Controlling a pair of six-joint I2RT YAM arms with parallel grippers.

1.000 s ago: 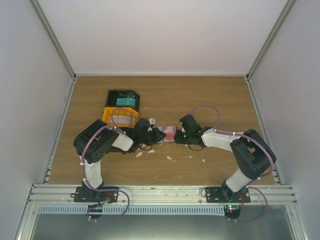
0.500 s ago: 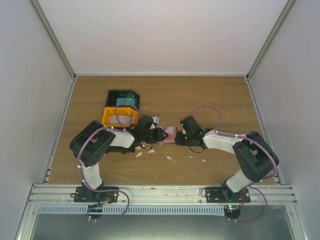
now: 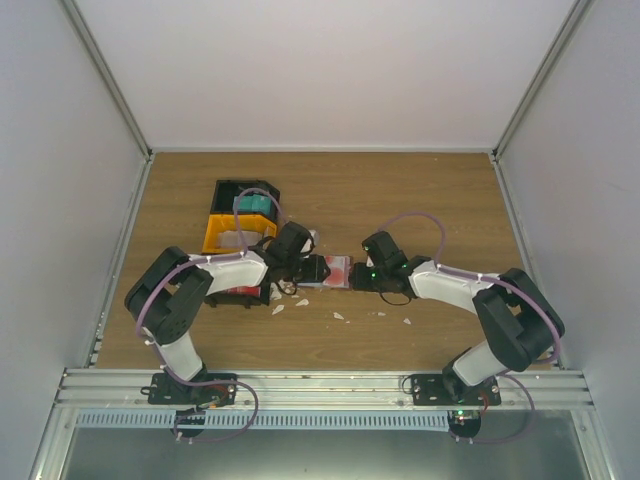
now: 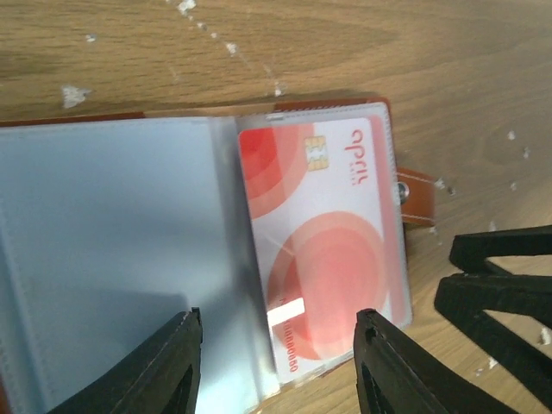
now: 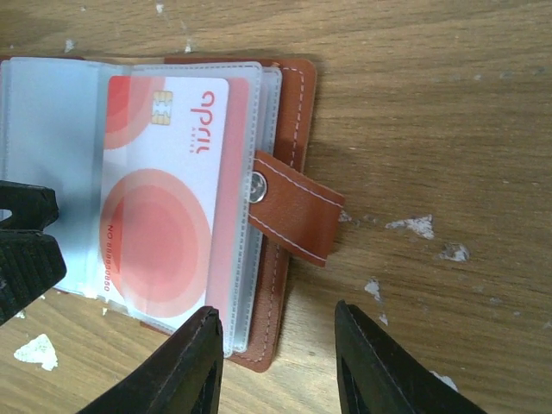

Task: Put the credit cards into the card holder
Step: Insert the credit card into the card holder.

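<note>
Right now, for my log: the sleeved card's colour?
The card is white with red circles; right wrist view.

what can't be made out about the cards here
- Left wrist view: reddish-brown leather card holder runs off the left edge; rest unseen.
- Both wrist views: printed number on red-and-white plastic card blurred.
- Top view: teal cards in black-and-orange plastic tray too small to count.
</note>
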